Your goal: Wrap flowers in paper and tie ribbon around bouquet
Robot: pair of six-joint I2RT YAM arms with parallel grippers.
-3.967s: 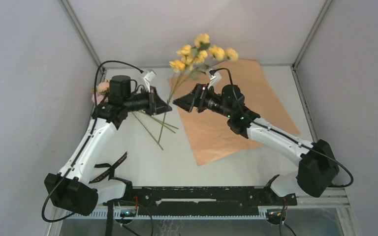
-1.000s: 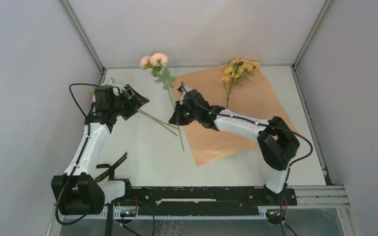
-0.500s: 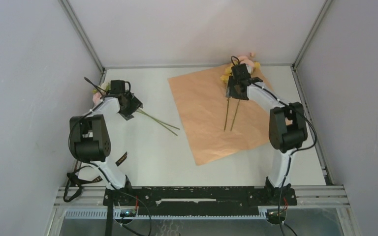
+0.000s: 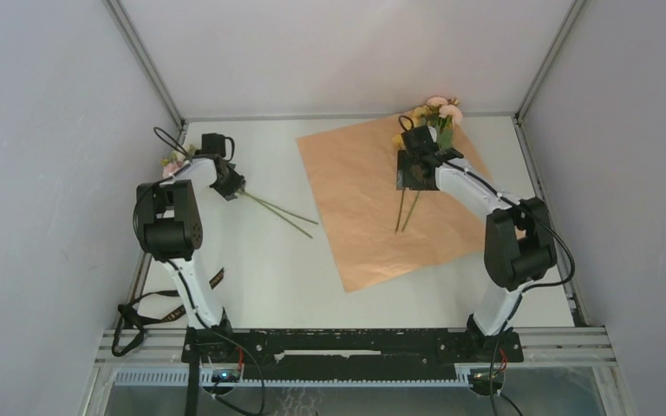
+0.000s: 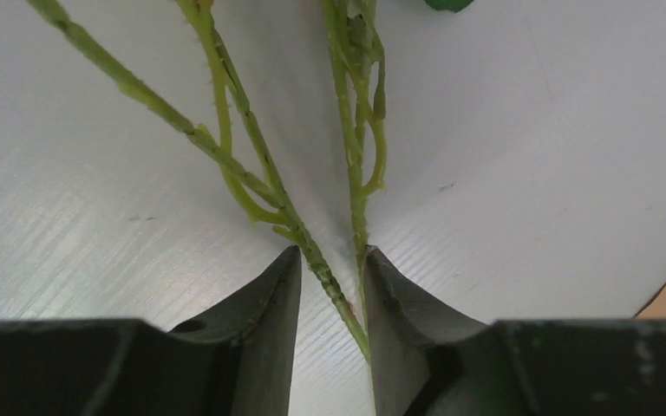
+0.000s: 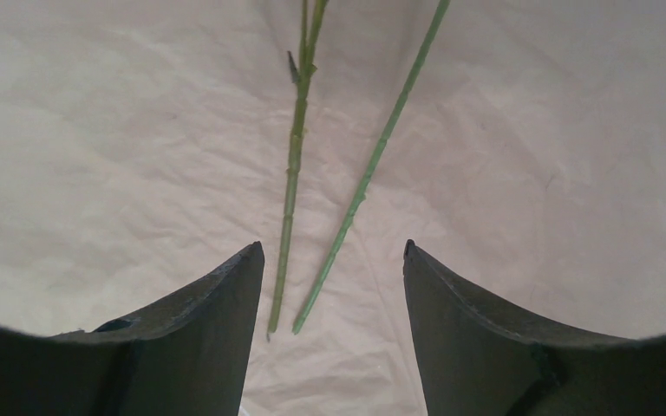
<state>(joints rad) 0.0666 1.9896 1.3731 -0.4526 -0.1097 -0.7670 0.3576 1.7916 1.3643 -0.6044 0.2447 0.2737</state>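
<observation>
The paper (image 4: 373,217) lies flat, tan-orange face up, at the centre right. Two flowers rest on it, with pink and yellow blooms (image 4: 438,111) at its far edge and stalks (image 4: 406,212) pointing toward me. My right gripper (image 4: 416,169) hovers over those stalks (image 6: 360,186), open with nothing held (image 6: 332,247). More flowers lie at the left, a pink bloom (image 4: 172,166) by the wall and thin stalks (image 4: 282,214) on the table. My left gripper (image 4: 230,184) straddles those stalks (image 5: 312,251). Its jaws (image 5: 331,253) are narrowed around them, with a gap still showing.
A short piece of black ribbon (image 4: 216,278) shows beside the left arm near the front, with the rest of it looped next to it. Grey walls and a metal frame (image 4: 143,61) close in the white table (image 4: 260,260) on three sides.
My right gripper carried the pink flower onto the paper beside the yellow one, opened, and drew back along the stalks. My left gripper's jaws narrowed around the left stalks.
</observation>
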